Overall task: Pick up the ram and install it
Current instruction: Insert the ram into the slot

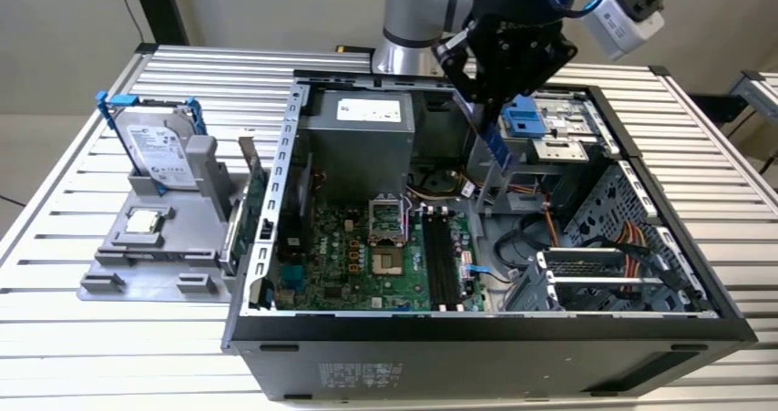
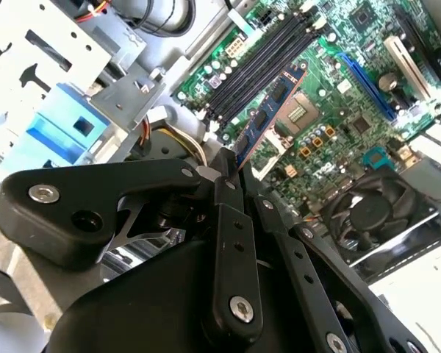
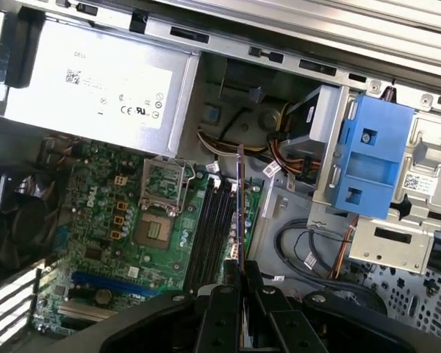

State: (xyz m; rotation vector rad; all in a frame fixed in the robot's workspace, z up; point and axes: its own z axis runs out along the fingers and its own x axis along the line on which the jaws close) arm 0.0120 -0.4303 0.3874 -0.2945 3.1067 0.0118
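Fingers (image 2: pixel 231 220) clamped narrow on the ram (image 2: pixel 273 109). It hangs edge-down over the open case (image 1: pixel 486 324), above the board and near the black slots (image 1: pixel 440 261). Risk: stick pivots in the thin pinch, misses the slot, scrapes the board. Nearby cables (image 3: pixel 298 246) could snag.

I watched a silver slatted metal table (image 1: pixel 109 356) that carried an open black tower computer case (image 1: pixel 486 361) lying on its side. Inside lay a green motherboard (image 1: pixel 353 256), and at the far end stood a grey metal power supply box (image 1: pixel 359 133). A blue plastic drive bracket (image 3: pixel 371 158) sat to the exterior view's right of that box. On the exterior view's left, just beside the case, a grey plastic holder (image 1: pixel 134 270) kept a silver hard drive in a blue frame (image 1: pixel 158 151) upright. A small square silver processor chip (image 1: pixel 146 220) lay flat on the holder's nearer part.
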